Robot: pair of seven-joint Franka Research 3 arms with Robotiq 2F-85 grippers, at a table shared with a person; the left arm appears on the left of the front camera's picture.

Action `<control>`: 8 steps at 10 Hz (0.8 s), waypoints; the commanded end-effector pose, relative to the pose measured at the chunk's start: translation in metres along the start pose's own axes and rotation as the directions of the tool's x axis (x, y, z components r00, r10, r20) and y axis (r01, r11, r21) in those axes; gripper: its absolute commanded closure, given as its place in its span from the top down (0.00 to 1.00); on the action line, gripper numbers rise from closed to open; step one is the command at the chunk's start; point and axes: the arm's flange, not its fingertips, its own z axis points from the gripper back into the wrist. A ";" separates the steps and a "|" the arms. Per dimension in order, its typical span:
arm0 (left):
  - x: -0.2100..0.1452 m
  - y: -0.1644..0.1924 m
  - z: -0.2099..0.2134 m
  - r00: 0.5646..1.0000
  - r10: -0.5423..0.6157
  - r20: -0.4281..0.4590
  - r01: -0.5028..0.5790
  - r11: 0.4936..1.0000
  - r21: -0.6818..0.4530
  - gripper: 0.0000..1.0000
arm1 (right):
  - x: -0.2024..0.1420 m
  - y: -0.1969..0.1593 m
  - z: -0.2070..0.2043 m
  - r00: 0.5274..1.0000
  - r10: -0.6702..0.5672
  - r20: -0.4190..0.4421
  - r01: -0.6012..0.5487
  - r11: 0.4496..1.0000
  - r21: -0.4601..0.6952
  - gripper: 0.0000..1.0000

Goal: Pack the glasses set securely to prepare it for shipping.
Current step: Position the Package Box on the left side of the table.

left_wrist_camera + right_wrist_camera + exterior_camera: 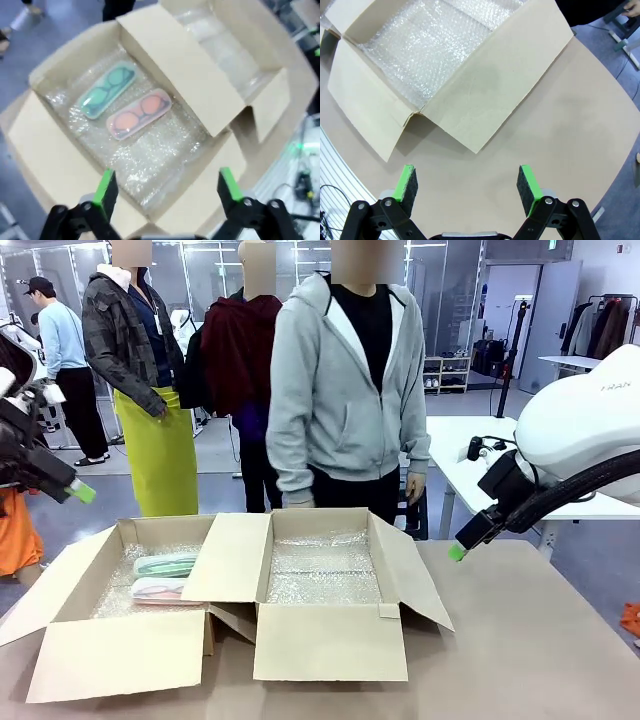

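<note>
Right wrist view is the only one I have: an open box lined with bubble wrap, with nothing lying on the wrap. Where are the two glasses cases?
Observer: Both lie in the other box, on the robot's left, on its bubble wrap.
Operator: Are they touching each other?
Observer: Side by side with a narrow gap: the mint green case and the pale pink case.
Operator: Is the left gripper holding anything?
Observer: No. The left gripper is open above that box, its fingers apart.
</note>
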 end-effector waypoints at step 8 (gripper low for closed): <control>0.002 -0.056 -0.027 0.982 -0.186 0.018 0.183 0.976 0.118 1.00 | 0.002 0.003 0.001 1.000 -0.013 -0.012 0.013 1.000 -0.001 1.00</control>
